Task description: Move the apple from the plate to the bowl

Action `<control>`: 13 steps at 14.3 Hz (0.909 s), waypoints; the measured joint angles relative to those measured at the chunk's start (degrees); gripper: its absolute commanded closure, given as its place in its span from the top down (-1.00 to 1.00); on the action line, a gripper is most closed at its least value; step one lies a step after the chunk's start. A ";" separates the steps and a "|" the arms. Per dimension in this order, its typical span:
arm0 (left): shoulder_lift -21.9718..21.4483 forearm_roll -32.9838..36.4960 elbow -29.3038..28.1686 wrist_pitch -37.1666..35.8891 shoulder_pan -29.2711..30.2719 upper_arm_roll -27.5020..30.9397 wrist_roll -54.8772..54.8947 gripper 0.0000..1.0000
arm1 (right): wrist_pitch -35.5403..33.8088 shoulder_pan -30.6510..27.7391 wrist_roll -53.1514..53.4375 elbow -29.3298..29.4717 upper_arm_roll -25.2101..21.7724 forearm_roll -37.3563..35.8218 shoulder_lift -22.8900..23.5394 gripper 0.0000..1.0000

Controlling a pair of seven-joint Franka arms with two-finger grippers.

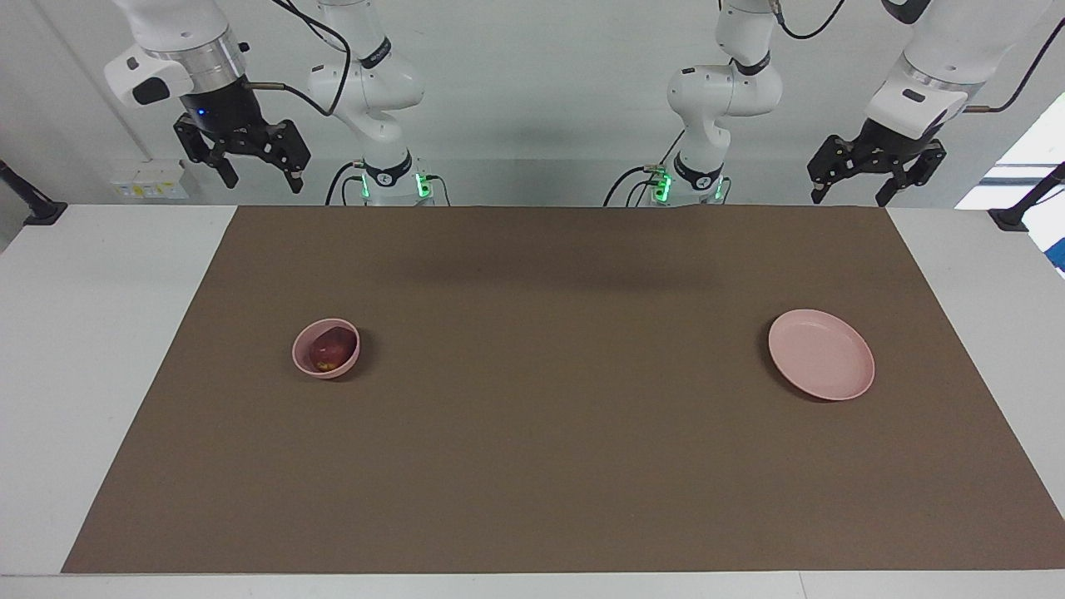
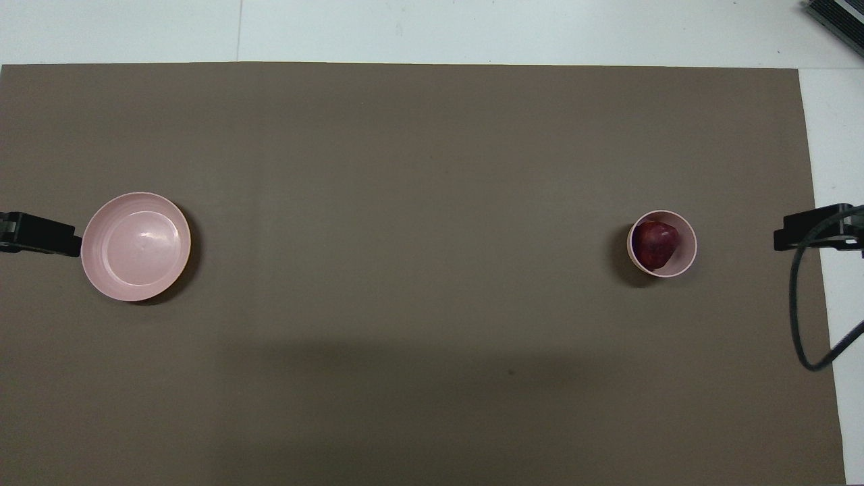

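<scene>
The dark red apple [image 1: 330, 350] [image 2: 657, 244] lies inside the small deep pink bowl [image 1: 303, 359] [image 2: 685, 260], toward the right arm's end of the table. The flat pink plate [image 1: 821, 354] [image 2: 135, 246] lies bare toward the left arm's end. My right gripper [image 1: 259, 177] hangs open and empty high over the table's edge near its base. My left gripper [image 1: 852, 197] hangs open and empty high near its own base. The left arm waits and the right still moves, both far from bowl and plate.
A brown mat [image 1: 532, 466] [image 2: 418, 169] covers most of the white table [image 1: 83, 333]. A black clamp [image 1: 33, 208] stands at one table end and another [image 1: 1019, 212] at the opposite end. A dark cable [image 2: 806, 317] loops at the mat's edge.
</scene>
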 measured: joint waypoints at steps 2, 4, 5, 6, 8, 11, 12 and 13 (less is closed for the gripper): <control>0.00 0.00 0.00 0.00 0.00 0.00 0.00 1.00 | 0.00 -0.16 -2.80 -0.47 -0.08 0.05 -0.18 1.00; 0.00 0.00 0.00 0.00 0.00 0.00 0.00 1.00 | 0.00 -0.73 -4.65 -1.50 -0.14 0.05 -0.59 1.00; 0.00 0.00 0.00 0.00 0.00 0.00 0.00 1.00 | 0.01 -1.16 -4.98 -1.87 -0.18 0.05 -0.82 1.00; 0.00 0.00 0.00 0.00 0.00 0.00 0.00 1.00 | 0.02 -1.52 -5.21 -2.05 -0.26 0.05 -0.98 1.00; 0.00 0.00 0.00 0.00 0.00 0.00 0.00 1.00 | 0.02 -2.01 -5.29 -2.31 -0.33 0.05 -1.23 1.00; 0.00 0.00 0.00 0.00 0.00 0.00 0.00 1.00 | 0.32 -2.15 -5.31 -2.11 -0.34 -0.50 -1.32 1.00; 0.00 0.00 0.00 0.00 0.00 0.00 0.00 1.00 | 0.41 -2.08 -5.32 -1.93 -0.28 -0.97 -1.32 1.00; 0.00 0.00 0.00 0.00 0.00 0.00 0.00 1.00 | 0.41 -2.05 -5.32 -1.81 -0.23 -1.06 -1.32 1.00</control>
